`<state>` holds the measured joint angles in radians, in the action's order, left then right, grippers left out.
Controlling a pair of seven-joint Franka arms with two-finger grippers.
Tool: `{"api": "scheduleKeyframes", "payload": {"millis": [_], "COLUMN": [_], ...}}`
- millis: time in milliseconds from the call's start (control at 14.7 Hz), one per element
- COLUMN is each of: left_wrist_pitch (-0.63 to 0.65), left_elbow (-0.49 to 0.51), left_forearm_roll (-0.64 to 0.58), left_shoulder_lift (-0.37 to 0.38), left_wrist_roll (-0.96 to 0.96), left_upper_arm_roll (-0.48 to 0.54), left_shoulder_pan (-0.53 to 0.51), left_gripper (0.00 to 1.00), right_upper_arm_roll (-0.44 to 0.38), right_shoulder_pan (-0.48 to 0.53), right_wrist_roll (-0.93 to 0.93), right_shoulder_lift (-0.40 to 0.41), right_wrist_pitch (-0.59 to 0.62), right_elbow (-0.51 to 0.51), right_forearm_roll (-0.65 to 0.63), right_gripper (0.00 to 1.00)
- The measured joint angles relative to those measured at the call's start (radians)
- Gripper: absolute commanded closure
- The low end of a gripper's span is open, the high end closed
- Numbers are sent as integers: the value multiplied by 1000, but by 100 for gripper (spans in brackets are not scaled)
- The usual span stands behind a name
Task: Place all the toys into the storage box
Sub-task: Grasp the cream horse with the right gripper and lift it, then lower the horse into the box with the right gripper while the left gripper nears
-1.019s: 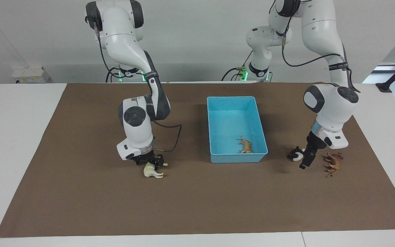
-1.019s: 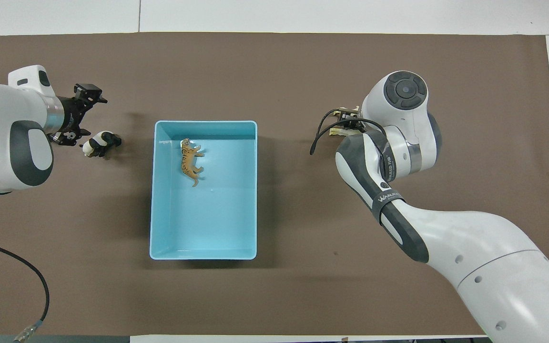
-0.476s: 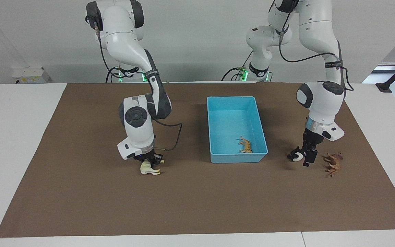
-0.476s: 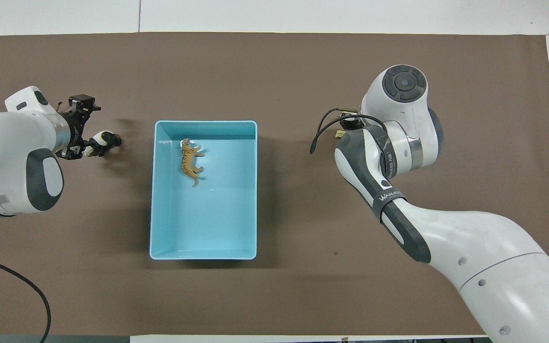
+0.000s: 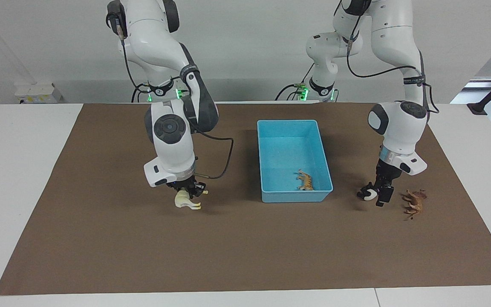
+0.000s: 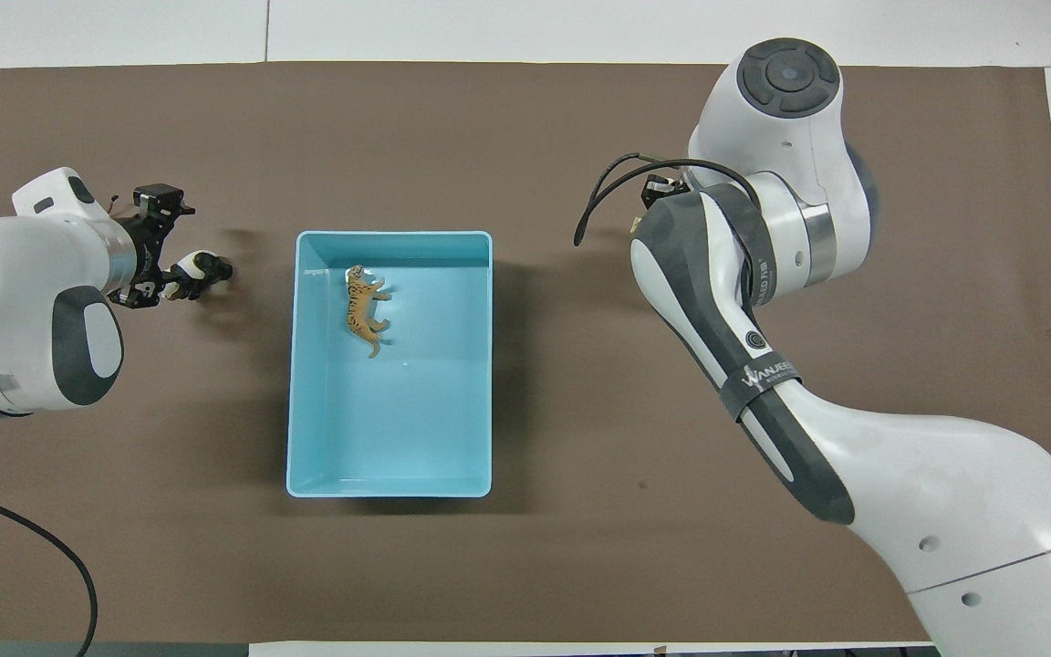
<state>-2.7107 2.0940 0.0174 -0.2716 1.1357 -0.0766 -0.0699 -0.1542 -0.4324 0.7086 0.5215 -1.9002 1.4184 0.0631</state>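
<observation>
My right gripper (image 5: 189, 192) clenched the cream plastic llama figurine (image 5: 186, 200); carrying it to the light blue plastic storage box (image 5: 290, 125) needed wall clearance. My left gripper (image 5: 377, 192) straddled the black-and-white panda figurine (image 5: 367, 194), grip state unclear.

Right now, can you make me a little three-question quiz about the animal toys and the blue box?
1. True or false: the tiger lies inside the storage box.
2. How many toys are not yet in the box?
3. Which toy does the right gripper hold? A) panda B) llama C) reddish-brown animal

Key:
1. True.
2. Three: the llama, the panda at the left gripper, and the reddish-brown animal on the mat beside it.
3. B.
</observation>
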Motion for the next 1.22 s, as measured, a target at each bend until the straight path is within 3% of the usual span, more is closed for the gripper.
{"api": "scheduleKeyframes", "payload": {"millis": [272, 543, 747, 1019, 1223], "left_wrist_pitch": [22, 66, 104, 129, 135], "left_elbow": [3, 7, 7, 17, 24], "left_forearm_roll": [-5, -5, -5, -5, -5], "left_shoulder_lift": [6, 10, 14, 21, 27], "left_wrist_roll": [-28, -118, -190, -249, -255], "left_upper_arm_roll": [-1, -4, -4, -4, -4], "left_shoulder_pan": [10, 25, 26, 27, 31], "left_gripper": [0, 0, 0, 0, 0], "right_upper_arm_roll": [5, 10, 12, 14, 16], "right_shoulder_pan": [-58, -159, -206, -270, -340], "right_wrist_roll": [288, 612, 817, 1030, 1118], "right_shoulder_lift": [-1, 2, 9, 35, 47], "right_wrist_pitch": [-9, -130, -265, -552, -615], "right_elbow": [-49, -59, -59, -58, -46], "right_forearm_roll": [56, 114, 180, 316, 365], "right_gripper": [100, 100, 100, 100, 100]}}
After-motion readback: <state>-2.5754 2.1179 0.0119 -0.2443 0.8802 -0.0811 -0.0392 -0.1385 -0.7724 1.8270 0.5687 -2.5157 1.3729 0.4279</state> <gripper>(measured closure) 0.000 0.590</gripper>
